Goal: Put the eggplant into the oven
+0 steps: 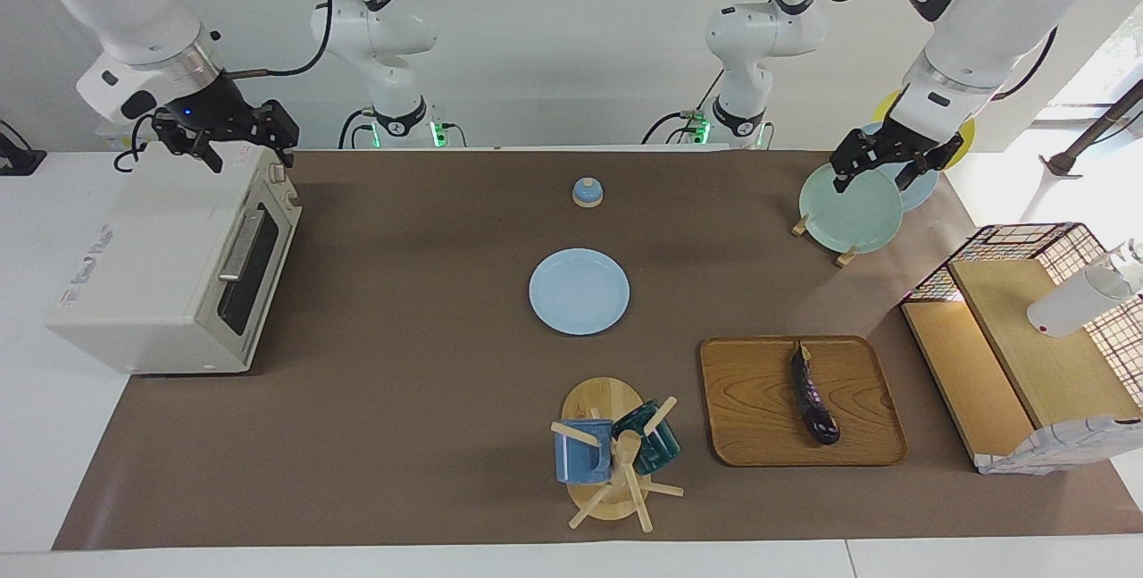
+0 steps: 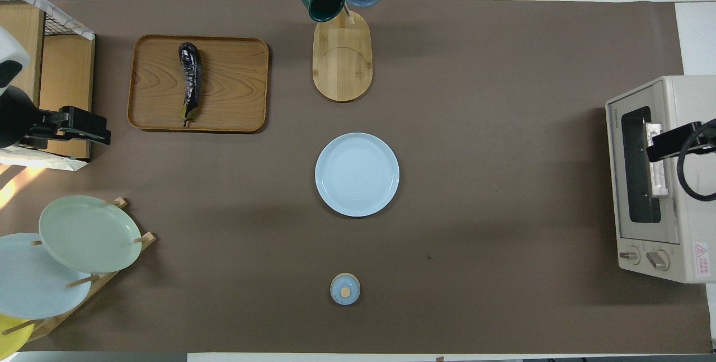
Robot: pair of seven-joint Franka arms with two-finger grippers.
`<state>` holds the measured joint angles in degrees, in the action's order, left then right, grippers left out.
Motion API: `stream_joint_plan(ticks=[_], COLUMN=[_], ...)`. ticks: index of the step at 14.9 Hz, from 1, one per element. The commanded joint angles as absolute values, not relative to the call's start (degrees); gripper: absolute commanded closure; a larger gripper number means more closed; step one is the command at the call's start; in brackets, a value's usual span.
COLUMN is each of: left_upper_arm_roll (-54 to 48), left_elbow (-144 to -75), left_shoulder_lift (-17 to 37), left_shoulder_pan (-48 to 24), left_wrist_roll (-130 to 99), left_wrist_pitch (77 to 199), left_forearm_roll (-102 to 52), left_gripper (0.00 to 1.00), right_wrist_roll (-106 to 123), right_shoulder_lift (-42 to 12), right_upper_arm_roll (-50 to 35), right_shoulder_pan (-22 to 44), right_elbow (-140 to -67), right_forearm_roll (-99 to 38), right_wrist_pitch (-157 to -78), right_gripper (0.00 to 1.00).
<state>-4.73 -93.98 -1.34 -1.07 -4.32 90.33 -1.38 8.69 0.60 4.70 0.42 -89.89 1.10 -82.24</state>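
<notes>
We see the eggplant point(image 1: 813, 399) lying on the wooden tray point(image 1: 750, 399), stem toward the robots. We judge it light, firm and slippery-skinned, best gripped across its middle. The oven point(image 1: 170, 274), door closed, stands well apart from the tray. Left gripper point(image 1: 888, 163) hangs between the plate rack point(image 1: 820, 238) and the tray, right gripper point(image 1: 234, 136) over the oven, both wide open and empty.

Eggplant point(image 1: 813, 398) lay on wooden tray point(image 1: 801, 400), well apart from both grippers, stem end toward the robots. Left gripper point(image 1: 884, 169) hung open between plate point(image 1: 849, 207) rack and tray. Right gripper point(image 1: 234, 140) hung open over oven point(image 1: 174, 261) top; oven door shut. Blue plate point(image 1: 579, 290) sat between the two grippers, lower on the table.
</notes>
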Motion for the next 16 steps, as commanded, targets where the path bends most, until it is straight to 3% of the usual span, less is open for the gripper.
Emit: stream_joint_plan(ticks=[1, 16], left_upper_arm_roll=[-5.10, -5.27], left_elbow=[-94.57, -94.40], left_shoulder_lift=[-1.93, -1.41], left_shoulder_pan=[-0.79, -0.70], left_wrist_roll=[-3.26, -3.34], left_wrist_pitch=[91.23, 94.66], left_forearm_roll=[-1.05, -1.14], left_gripper=[0.00, 0.00], right_wrist_roll=[8.00, 8.09], right_shoulder_lift=[1.14, 1.06], right_upper_arm_roll=[4.92, 4.92], right_shoulder_pan=[0.26, 0.35], right_elbow=[-90.62, -90.62], right_forearm_roll=[-0.35, -0.35], right_wrist_pitch=[-82.62, -82.62], right_gripper=[0.00, 0.00])
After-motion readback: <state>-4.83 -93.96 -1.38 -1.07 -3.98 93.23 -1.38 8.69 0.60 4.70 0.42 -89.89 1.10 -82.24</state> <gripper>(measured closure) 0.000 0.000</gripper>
